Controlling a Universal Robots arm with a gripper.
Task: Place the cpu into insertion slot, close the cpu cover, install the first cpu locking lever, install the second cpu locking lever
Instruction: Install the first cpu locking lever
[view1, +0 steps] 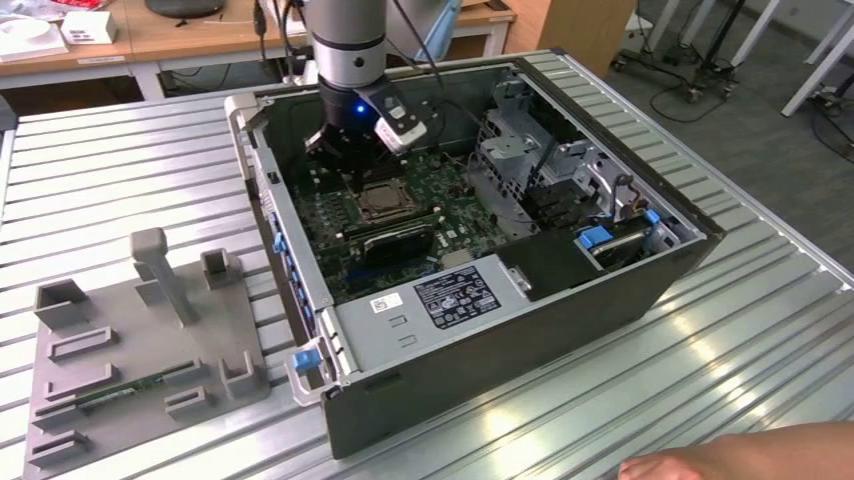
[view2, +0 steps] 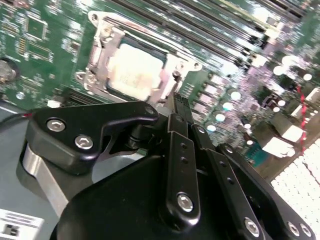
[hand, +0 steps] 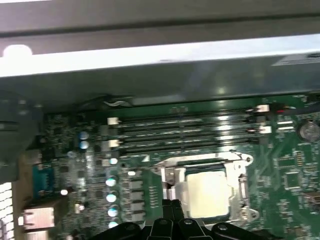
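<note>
The cpu (view2: 131, 70) (hand: 207, 192) lies flat in the insertion slot (view1: 380, 204) on the green board, its silvery top showing. The cpu cover (view2: 99, 56) (hand: 241, 165) is folded down around it, framing the chip. My gripper (view1: 350, 160) hangs inside the open computer case, just beyond the socket's far side in the exterior view. In both wrist views its black fingertips (view2: 176, 102) (hand: 170, 206) are pressed together at the socket's edge, beside the cover, with nothing between them. Whether they touch a locking lever I cannot tell.
Long memory slots (hand: 185, 131) run next to the socket. A metal drive cage (view1: 514, 150) and the power supply box (view1: 447, 295) fill the case's other side. A grey fixture plate (view1: 134, 340) lies at the exterior view's left. A hand (view1: 747, 460) rests at the lower right.
</note>
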